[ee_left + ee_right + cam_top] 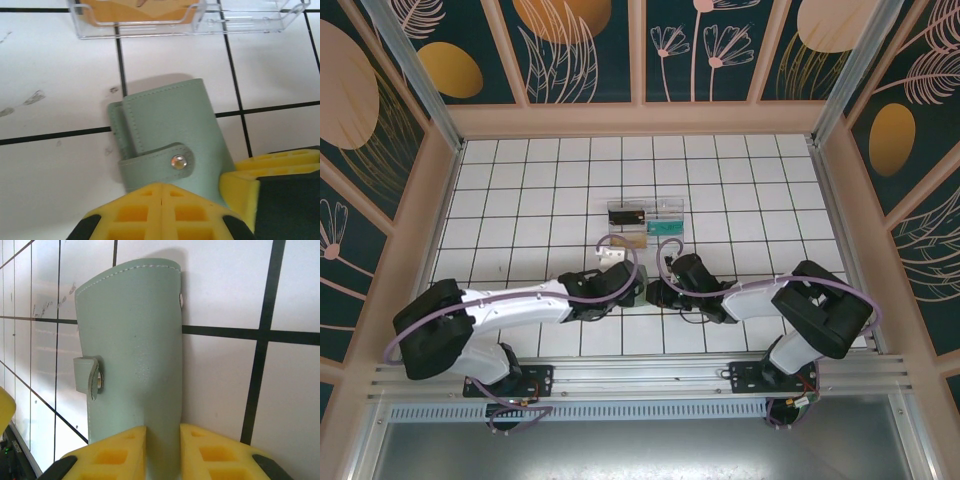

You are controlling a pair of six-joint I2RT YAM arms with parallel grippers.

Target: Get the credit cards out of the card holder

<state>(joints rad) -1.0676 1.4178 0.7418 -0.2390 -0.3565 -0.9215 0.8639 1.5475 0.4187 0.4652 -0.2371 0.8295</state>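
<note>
**A:** Where's the card holder point(175, 135)?

**B:** On the white tiled worktop point(50, 90), close in front of the arms and between the two claws. It's folded shut, with the strap point(150, 165) wrapped round and fastened by a metal stud point(178, 161).

**A:** Which arm has hold of it?

**B:** The right claw point(163, 434). Its yellow pads point(215, 455) pinch one edge, so the body of the holder sticks out away from the wrist. I'd guess that's deliberate. One arm steadies the holder so the other can work the fastening.

**A:** And the left claw point(162, 200)?

**B:** Its pads look pressed together at the holder's near edge, right below the stud. I can't tell whether a thin bit of the cover is caught between them.

**A:** What about the credit cards?

**B:** They'd be inside, hidden by the closed cover. So I judge the job to be near its start, because the strap has to come undone before anything slides out.

**A:** What's the clear tray point(250, 22) for?

**B:** It sits just beyond the holder, within easy reach. It's probably where the cards are meant to land, though that's only my reading.

**A:** Any risk?

**B:** The holder is soft. A tug on the strap could twist it or drag it out of the pinch.
</note>
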